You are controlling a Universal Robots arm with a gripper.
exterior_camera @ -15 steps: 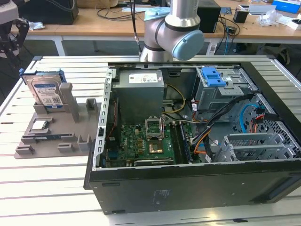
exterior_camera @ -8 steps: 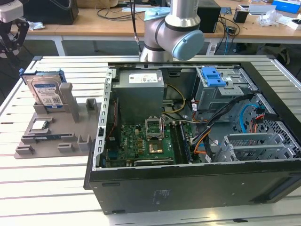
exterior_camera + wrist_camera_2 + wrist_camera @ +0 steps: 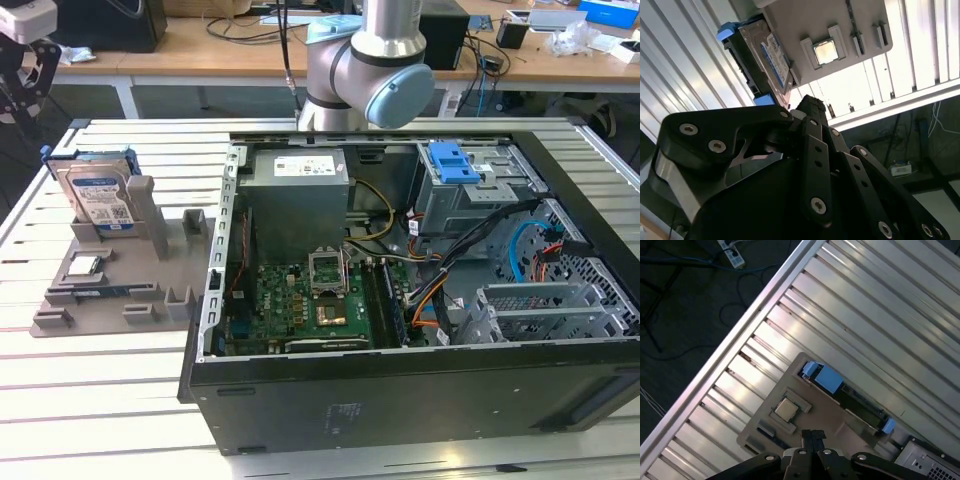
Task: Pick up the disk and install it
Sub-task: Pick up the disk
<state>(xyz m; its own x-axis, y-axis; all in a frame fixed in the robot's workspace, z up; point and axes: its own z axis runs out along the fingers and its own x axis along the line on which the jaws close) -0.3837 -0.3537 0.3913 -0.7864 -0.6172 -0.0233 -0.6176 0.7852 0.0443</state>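
The disk (image 3: 97, 195) is a silver hard drive with a white-and-blue label and blue rails. It stands on edge in a slot of the grey holder plate (image 3: 110, 285) at the exterior view's left. Both wrist views look down on it from a distance: the disk (image 3: 767, 55) shows its label, and the disk (image 3: 850, 395) appears edge-on with blue ends. My gripper (image 3: 812, 433) is shut with nothing between its fingers, well above the holder and apart from the disk. The black fingertips (image 3: 812, 102) meet in the second wrist view.
An open computer case (image 3: 420, 400) fills the exterior view's right, with a silver drive cage and blue latch (image 3: 455, 160) at its back. A small square chip (image 3: 85, 265) lies on the holder plate. The arm (image 3: 370, 60) rises behind the case. The slatted table edge (image 3: 730, 345) borders dark floor.
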